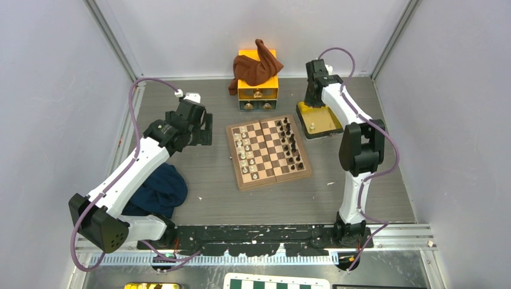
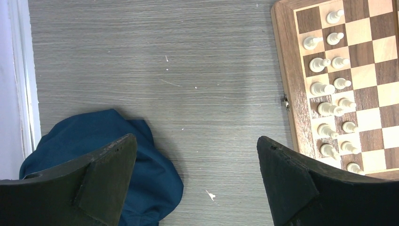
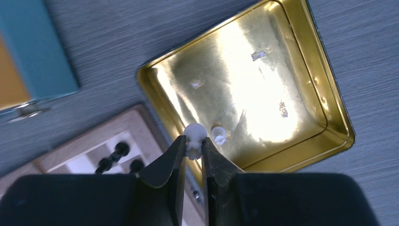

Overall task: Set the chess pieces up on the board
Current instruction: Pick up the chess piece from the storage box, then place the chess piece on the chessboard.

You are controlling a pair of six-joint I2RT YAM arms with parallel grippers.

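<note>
The board (image 1: 272, 179) lies mid-table. Cream chess pieces (image 1: 244, 150) fill its left side and dark ones (image 1: 292, 144) its right. My right gripper (image 3: 193, 143) hangs over the back-left corner of a gold tray (image 3: 263, 84), shut on a cream pawn (image 3: 195, 132) whose round head sticks out past the fingertips. Another cream chess piece stands on the tray floor beside it. The board's corner (image 3: 70, 155) with dark pieces (image 3: 113, 155) shows below left. My left gripper (image 2: 195, 141) is open with nothing in it, over bare table left of the board's edge (image 2: 287, 70) and its cream pieces (image 2: 329, 89).
A blue cloth (image 2: 141, 165) lies bunched under the left finger, seen also as the blue cloth (image 1: 159, 189) at front left. A yellow drawer box (image 1: 258, 90) with a brown cloth (image 1: 256, 66) stands behind the board. The gold tray (image 1: 328, 123) sits at the board's right rear.
</note>
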